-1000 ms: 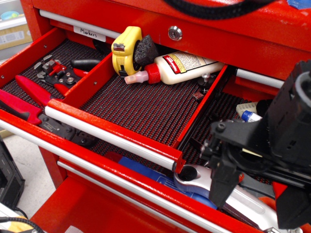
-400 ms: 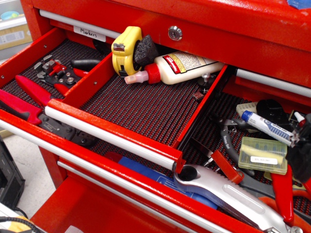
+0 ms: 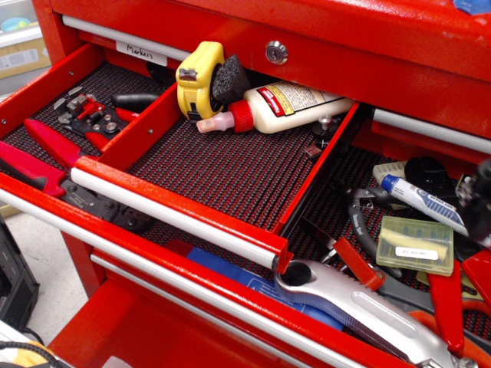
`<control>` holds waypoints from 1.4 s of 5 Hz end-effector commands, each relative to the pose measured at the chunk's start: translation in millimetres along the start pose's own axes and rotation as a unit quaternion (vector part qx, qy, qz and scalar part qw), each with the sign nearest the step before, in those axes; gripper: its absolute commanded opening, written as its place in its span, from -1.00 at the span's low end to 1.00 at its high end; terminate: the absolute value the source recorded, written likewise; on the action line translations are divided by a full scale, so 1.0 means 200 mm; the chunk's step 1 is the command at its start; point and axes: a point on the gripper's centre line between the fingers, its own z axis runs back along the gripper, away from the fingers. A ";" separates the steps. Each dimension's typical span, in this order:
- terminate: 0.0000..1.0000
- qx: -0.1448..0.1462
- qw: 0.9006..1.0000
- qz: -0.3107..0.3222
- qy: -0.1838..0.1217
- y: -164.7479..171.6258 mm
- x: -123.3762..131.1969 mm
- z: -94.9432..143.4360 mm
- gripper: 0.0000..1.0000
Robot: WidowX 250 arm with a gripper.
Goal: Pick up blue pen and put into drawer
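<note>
The blue pen (image 3: 420, 199) lies at a slant in the cluttered right-hand drawer, its blue cap pointing left and its whitish printed barrel running down to the right. The drawer (image 3: 230, 165) with the dark red-dotted mesh liner stands open in the middle, and its silver bar handle (image 3: 176, 217) runs across the front. Only a dark sliver of my gripper (image 3: 483, 201) shows at the right edge, just right of the pen's barrel end. Its fingers are out of view.
A yellow tape measure (image 3: 198, 77) and a red-capped glue bottle (image 3: 284, 103) lie at the back of the open drawer. Red-handled pliers (image 3: 46, 153) fill the left drawer. A yellow-green bit case (image 3: 416, 245) and a silver-and-blue utility knife (image 3: 360, 307) lie near the pen.
My arm, which covered the lower right a second ago, has pulled off to the right. This uncovered the pen, the bit case and the knife. Only its edge remains, at about the same height as before.
</note>
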 end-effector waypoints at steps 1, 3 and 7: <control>-1.00 -0.045 0.998 0.030 -0.037 -0.05 0.09 -0.05 1.00; -1.00 -0.082 0.996 0.037 -0.027 -0.07 0.09 -0.18 1.00; -1.00 -0.057 0.998 0.026 0.025 -0.02 0.05 -0.19 -1.00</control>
